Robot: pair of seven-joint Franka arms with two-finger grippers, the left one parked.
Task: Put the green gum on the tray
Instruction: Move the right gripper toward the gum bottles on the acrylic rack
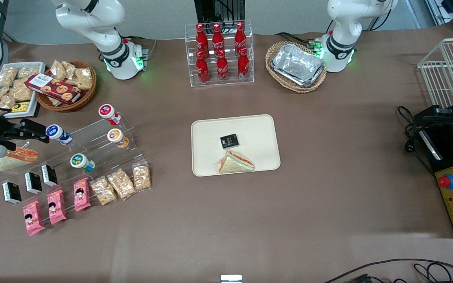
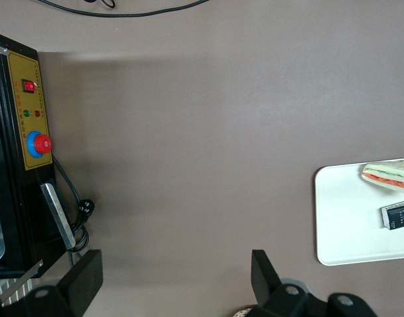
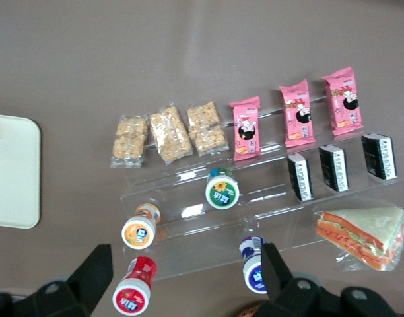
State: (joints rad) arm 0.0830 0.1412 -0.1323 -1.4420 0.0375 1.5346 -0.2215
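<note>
The green gum (image 1: 80,161), a small rigid jar, is seen lying tilted on the clear stepped rack (image 1: 104,153) at the frame's lower left; it is judged light and slick, best gripped across its body. The pincer (image 1: 37,131) hovers spread wide, empty, by the blue-lidded jar (image 1: 57,133). The tray (image 1: 207,137) lies mid-frame.

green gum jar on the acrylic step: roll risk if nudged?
Probably. The green gum is a small cylinder lying tilted on the clear stepped rack, so it could roll. Smooth plastic may slip. The open gripper hangs above the rack.
</note>
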